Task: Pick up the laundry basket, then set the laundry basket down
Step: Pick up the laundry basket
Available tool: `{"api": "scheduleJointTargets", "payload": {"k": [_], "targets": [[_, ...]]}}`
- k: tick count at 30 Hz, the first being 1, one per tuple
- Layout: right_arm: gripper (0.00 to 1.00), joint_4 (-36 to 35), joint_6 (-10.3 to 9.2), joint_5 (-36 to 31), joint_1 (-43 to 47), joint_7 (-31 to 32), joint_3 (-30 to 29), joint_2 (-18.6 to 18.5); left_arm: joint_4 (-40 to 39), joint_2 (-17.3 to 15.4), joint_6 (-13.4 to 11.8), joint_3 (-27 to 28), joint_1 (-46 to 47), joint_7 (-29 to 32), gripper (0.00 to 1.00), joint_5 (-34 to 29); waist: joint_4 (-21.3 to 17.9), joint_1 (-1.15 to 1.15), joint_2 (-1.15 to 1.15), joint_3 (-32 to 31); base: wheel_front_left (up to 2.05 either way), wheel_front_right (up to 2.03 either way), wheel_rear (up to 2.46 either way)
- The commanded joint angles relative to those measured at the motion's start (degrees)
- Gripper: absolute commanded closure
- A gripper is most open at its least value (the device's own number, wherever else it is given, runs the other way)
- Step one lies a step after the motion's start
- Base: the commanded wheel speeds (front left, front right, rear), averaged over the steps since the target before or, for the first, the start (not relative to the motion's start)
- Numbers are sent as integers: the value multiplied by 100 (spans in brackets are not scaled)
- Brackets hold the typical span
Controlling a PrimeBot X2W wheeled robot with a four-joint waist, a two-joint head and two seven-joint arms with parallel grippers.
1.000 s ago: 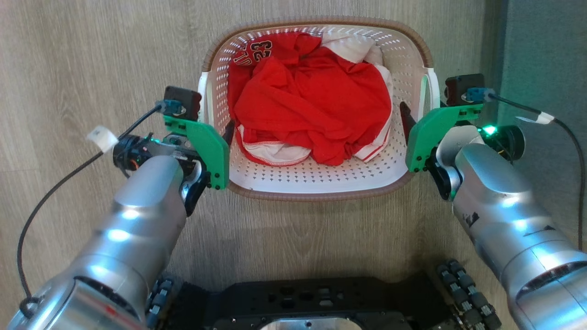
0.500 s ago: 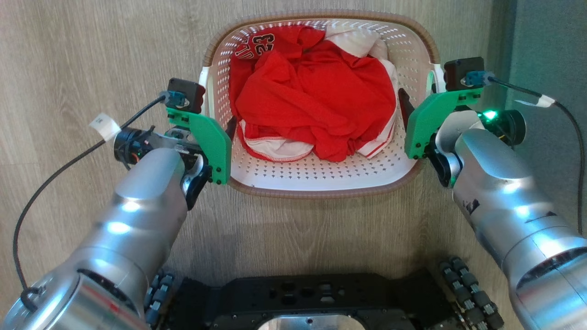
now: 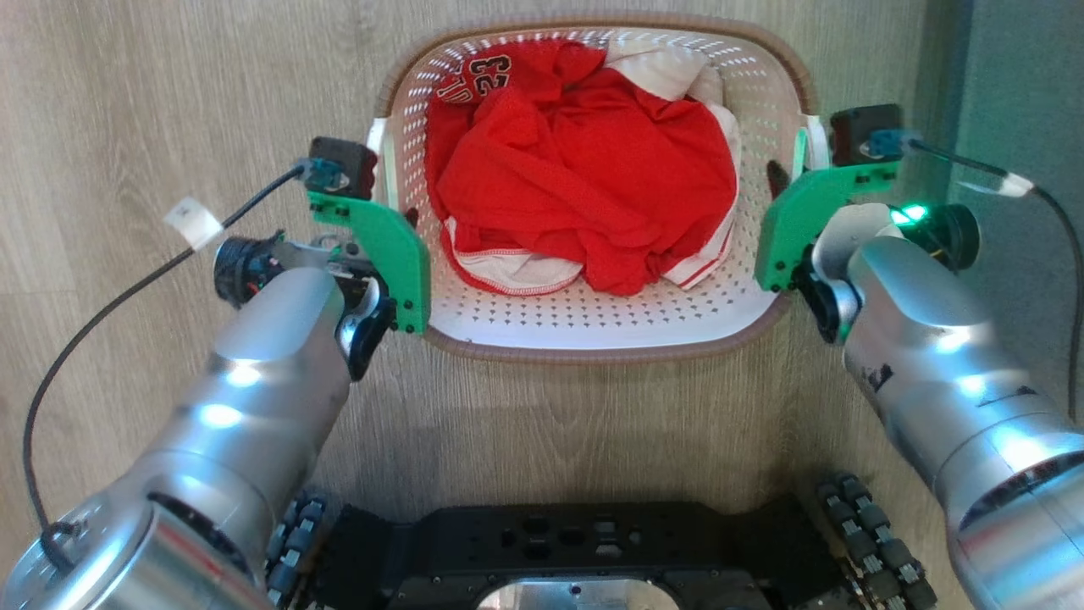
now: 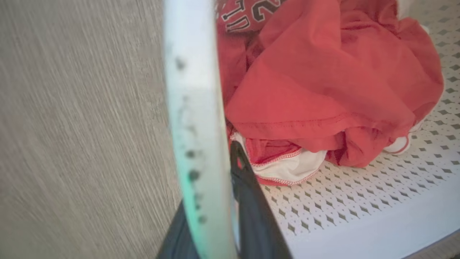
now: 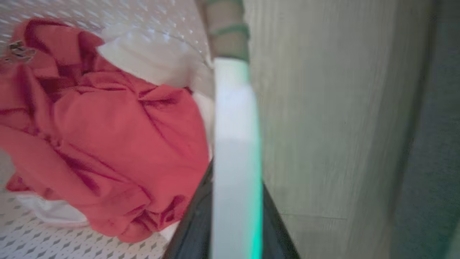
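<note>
Red garment in laundry basket reads "23".

place: home-like room | cues: wood-plank floor; laundry basket of clothes

Left forearm and right forearm: glossy silver shells, the right scuffed black. 2 green brackets with black screws carry black camera modules; 2 black cables bear white tags; 1 green light. Black base plate, roller wheels flanking.
</note>
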State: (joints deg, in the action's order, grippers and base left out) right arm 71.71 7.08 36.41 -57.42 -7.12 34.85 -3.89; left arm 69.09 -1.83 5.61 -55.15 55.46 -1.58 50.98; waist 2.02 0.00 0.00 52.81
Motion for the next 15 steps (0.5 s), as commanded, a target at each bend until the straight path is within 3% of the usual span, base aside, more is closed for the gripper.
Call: {"api": "scheduleJointTargets", "payload": {"k": [1, 10, 15], "targets": [[100, -8, 41, 27, 223, -22, 108, 102, -79, -105, -20, 2, -53, -8, 100, 60, 11, 0, 0, 9, 0, 0, 0], [100, 47, 41, 122, 231, -15, 245, 102, -126, -105, -29, -326, -49, 79, 100, 335, 41, 0, 0, -46, 0, 0, 0], [100, 98, 41, 106, 282, 290, 420, 102, -287, -105, 98, -601, -97, 244, 100, 474, 63, 0, 0, -193, 0, 0, 0]]}}
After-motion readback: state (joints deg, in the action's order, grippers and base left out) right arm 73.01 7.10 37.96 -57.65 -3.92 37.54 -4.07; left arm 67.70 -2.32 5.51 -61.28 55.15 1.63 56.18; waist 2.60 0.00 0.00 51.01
